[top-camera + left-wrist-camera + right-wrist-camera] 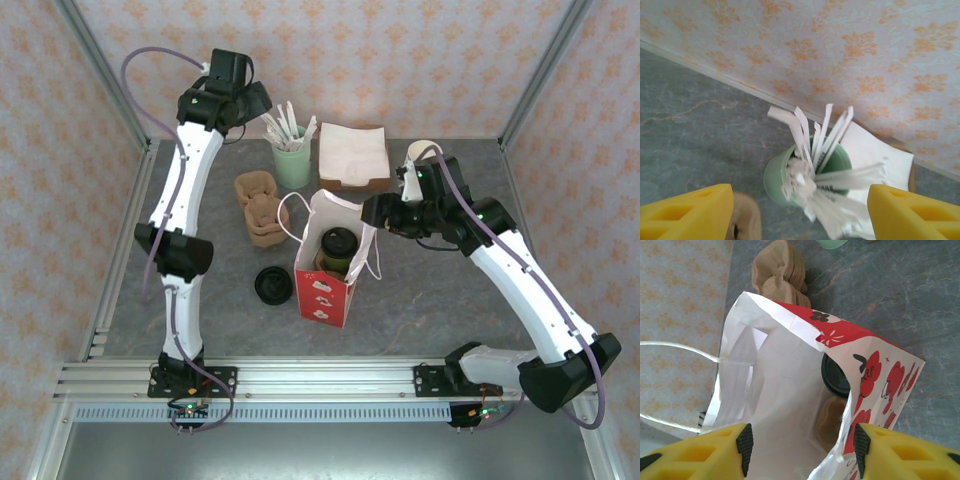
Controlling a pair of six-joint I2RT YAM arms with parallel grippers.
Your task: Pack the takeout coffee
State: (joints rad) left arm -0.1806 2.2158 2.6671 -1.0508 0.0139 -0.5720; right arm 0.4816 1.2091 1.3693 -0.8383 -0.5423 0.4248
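While the takeout coffee (338,245) is sitting inside the red-and-white paper bag (322,290), the right end effector (801,442) is hanging released across the bag's rim, risking snagging the paper and tipping it, and the left end effector (800,202) is hovering released above the straw cup (772,176).
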